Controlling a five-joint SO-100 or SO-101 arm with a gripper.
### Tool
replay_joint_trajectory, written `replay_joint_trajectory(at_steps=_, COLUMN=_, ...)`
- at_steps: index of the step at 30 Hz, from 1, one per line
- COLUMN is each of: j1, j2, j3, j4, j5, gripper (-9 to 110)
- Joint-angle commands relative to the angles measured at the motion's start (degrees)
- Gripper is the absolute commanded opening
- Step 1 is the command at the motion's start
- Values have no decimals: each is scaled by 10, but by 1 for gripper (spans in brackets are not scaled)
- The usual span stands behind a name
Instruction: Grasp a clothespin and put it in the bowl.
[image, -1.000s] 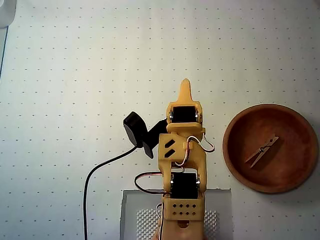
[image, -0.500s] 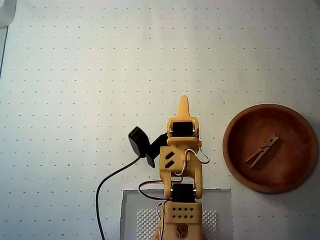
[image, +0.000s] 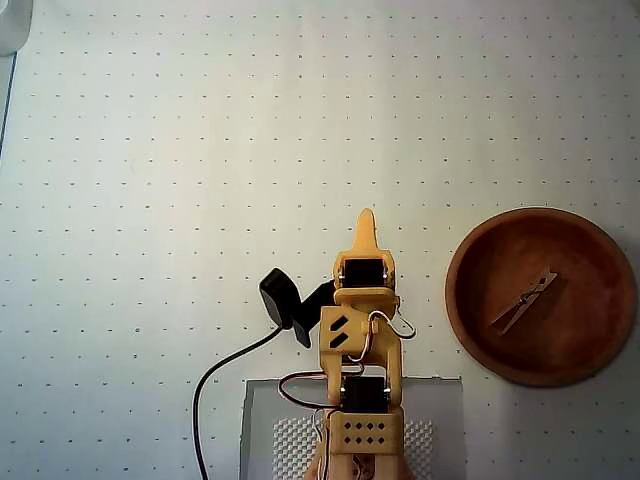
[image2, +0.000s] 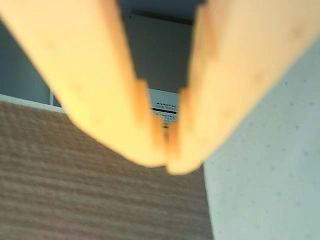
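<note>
Close to the wrist camera, the gripper (image2: 167, 165) fills the view, its two orange fingers (image2: 115, 110) pressed together at the tips with nothing between them. Overhead, the gripper (image: 366, 222) points up the dotted mat (image: 200, 150). Well apart to its right, the pale wooden clothespin (image: 524, 300) lies inside the reddish-brown bowl (image: 470, 300), long axis diagonal, lower left to upper right.
</note>
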Motion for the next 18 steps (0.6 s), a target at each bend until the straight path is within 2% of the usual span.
replay_joint_trajectory(at_steps=1, j1=-2, j2=47, j3=-15, j4=62, j5=6, gripper=-3)
replay_joint_trajectory(at_steps=6, j1=4, j2=57, j3=-15, j4=189, j5=7, gripper=-3)
replay_joint_trajectory(at_steps=18, j1=4, j2=59, j3=-16, j4=285, j5=7, gripper=-3)
